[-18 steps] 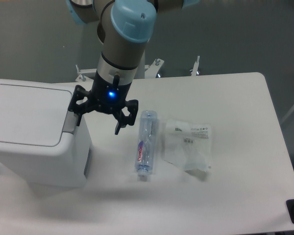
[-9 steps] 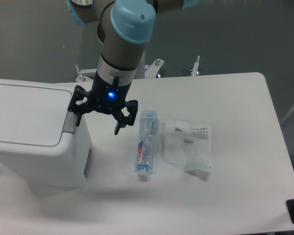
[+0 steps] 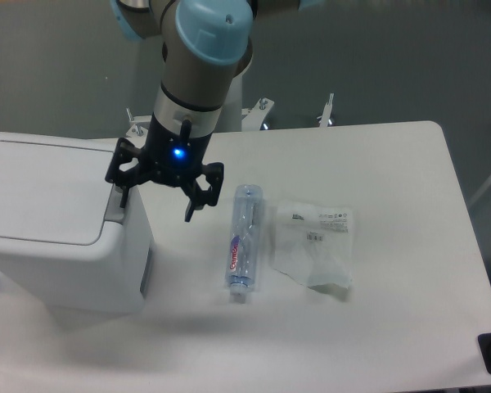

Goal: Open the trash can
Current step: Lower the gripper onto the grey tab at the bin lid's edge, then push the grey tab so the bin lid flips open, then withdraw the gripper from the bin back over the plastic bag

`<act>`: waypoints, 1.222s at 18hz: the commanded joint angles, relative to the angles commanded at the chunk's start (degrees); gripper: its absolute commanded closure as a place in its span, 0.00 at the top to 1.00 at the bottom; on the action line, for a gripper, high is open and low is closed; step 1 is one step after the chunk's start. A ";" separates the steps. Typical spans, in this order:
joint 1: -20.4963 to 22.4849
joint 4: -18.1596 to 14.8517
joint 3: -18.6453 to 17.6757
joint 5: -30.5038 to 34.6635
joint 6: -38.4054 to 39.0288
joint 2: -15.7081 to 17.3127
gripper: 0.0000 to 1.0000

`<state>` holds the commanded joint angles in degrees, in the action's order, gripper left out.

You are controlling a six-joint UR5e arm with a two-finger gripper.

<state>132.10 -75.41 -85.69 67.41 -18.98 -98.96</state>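
Tool (image 3: pixel 157 196) spread wide over the lid edge of the trash can (image 3: pixel 61 225), nothing held.

Seemingly at the approach step: lined up above the grey push tab (image 3: pixel 115 205) on the right rim, one finger (image 3: pixel 123 193) just over or against it, contact not clear from this view, the other finger (image 3: pixel 193 205) hanging past the bin's side above the table (image 3: pixel 376 327). Next, by judgement, needed a short press down on that tab, kept square so as not to slide off the rim. Sat at the table's left end, large, boxy and white with rounded corners, flat lid shut and flush. Plastic bottle (image 3: pixel 243 236) and clear bag (image 3: pixel 313 241) lay to its right, well clear of the tab.
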 joint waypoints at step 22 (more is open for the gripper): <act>2.45 1.23 2.55 1.22 -1.06 -0.79 1.00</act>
<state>134.55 -74.18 -83.14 68.64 -20.04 -99.75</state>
